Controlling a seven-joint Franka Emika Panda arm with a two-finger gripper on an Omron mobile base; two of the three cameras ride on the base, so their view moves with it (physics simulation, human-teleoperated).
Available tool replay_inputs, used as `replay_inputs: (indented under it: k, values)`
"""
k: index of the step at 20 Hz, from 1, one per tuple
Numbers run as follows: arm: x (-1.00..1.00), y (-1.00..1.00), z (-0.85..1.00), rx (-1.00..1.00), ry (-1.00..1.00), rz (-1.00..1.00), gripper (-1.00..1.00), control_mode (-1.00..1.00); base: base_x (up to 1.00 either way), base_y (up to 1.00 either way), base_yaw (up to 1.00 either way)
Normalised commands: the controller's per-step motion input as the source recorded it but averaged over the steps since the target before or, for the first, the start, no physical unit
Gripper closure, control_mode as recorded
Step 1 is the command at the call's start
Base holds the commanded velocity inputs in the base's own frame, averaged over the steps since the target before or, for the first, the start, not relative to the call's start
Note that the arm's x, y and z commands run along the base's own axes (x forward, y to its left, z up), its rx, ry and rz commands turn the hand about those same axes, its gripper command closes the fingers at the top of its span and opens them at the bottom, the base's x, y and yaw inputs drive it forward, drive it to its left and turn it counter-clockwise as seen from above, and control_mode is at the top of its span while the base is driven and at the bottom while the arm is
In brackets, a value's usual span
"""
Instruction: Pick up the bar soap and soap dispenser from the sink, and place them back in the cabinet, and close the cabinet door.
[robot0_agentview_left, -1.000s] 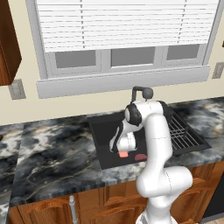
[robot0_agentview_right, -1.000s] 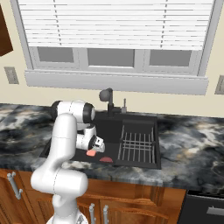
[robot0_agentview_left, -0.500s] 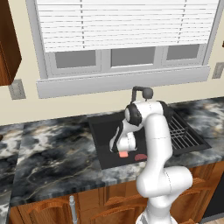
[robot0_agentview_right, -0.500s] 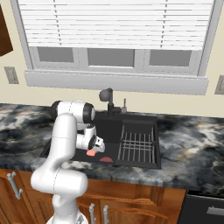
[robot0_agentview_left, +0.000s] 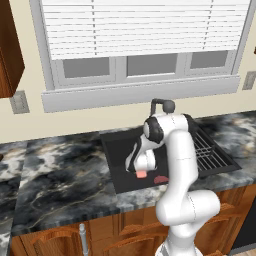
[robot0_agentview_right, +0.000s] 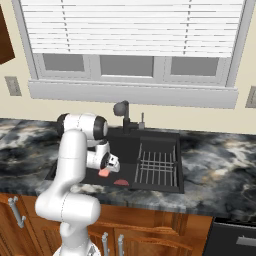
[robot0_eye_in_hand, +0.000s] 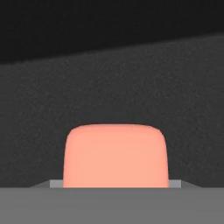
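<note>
You have the arm folded down into the sink (robot0_agentview_left: 120, 172), a black basin let into the marbled surface (robot0_agentview_left: 60, 185) below the window (robot0_agentview_left: 140, 45). The gripper (robot0_agentview_left: 141, 172) hangs low over the basin floor toward its front edge, and the bar soap (robot0_agentview_left: 142, 174), a salmon-pink piece, sits right at its tip. From the right base camera you see the same bar soap (robot0_agentview_right: 104, 172) at the tip of the gripper (robot0_agentview_right: 106, 171), close to the front wall of the sink (robot0_agentview_right: 150, 187). The hand camera looks almost straight at the bar soap (robot0_eye_in_hand: 115, 156), whose rounded top corners rise at the bottom of that picture against the dark basin floor (the lower part of the bar is cut off there). The fingers themselves are too small and too hidden to read in any picture, so you cannot tell whether they stand apart around the bar or press on it, nor whether the bar is lifted off the floor or lying on it. A darker red half-round piece (robot0_agentview_left: 161, 179) lies on the basin floor just beside the bar, toward the wire rack (robot0_agentview_left: 210, 152) that fills the right-hand section of the sink. The black faucet (robot0_agentview_left: 162, 106) stands at the back edge of the sink, behind the arm.
</note>
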Motion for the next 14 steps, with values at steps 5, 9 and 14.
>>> replay_inputs:
  k: [5,9,14]
  values:
    - [-0.01,0.0,0.5,0.0,0.0,0.0,1.0,-1.0,0.0,0.0,0.0]
    - [-0.03,0.0,0.5,0.0,0.0,0.0,1.0,-1.0,0.0,0.0,0.0]
    - [-0.11,0.0,0.42,0.0,-0.01,0.0,1.0,-1.0,0.0,0.0,0.0]
